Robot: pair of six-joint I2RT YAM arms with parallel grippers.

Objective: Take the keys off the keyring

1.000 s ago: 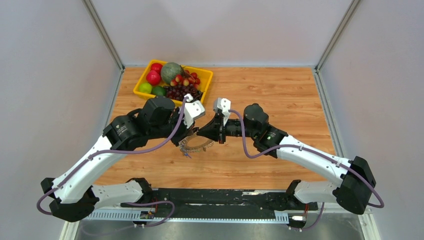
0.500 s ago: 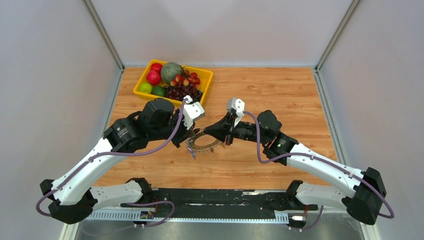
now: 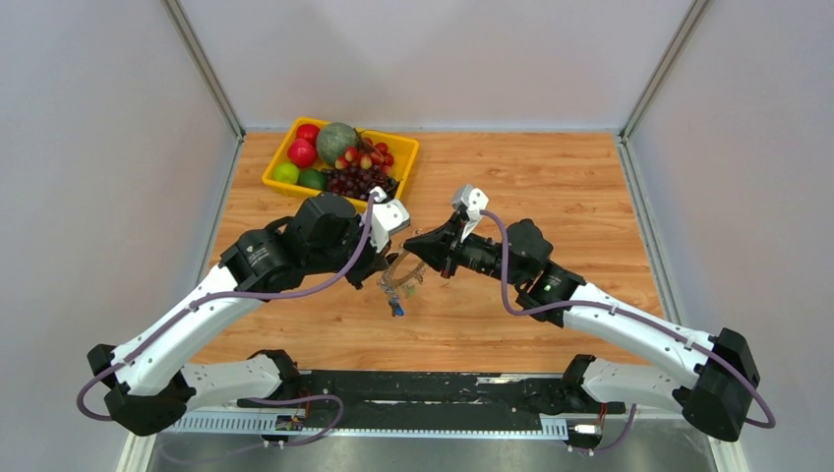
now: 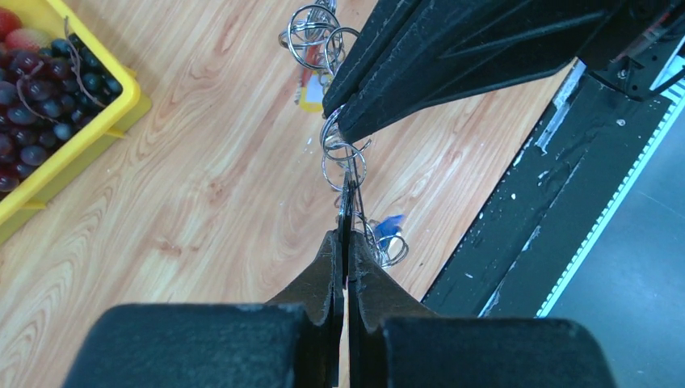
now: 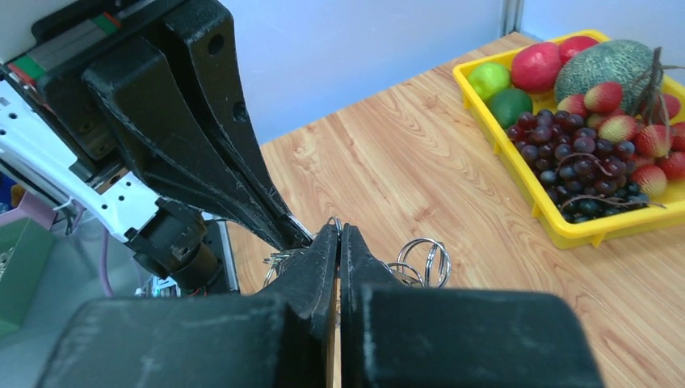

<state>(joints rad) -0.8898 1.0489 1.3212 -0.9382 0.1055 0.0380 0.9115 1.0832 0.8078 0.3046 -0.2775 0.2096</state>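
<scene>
**Both end effectors clenched at the keyring, near the fruit tray**

We see the left end effector (image 4: pixel 346 240) clenched on the thin edge of the keyring (image 4: pixel 348 190), which stands edge-on to its camera. The right end effector (image 5: pixel 339 236) is pressed shut, almost tip to tip with the left, among the small split rings (image 4: pixel 342 153); whether it pinches ring or key we cannot tell. The keys (image 4: pixel 390 227) dangle from the ring. The bunch hangs over the table (image 3: pixel 551 177), near the yellow fruit tray (image 3: pixel 412 147), on its side toward the arm bases.
</scene>
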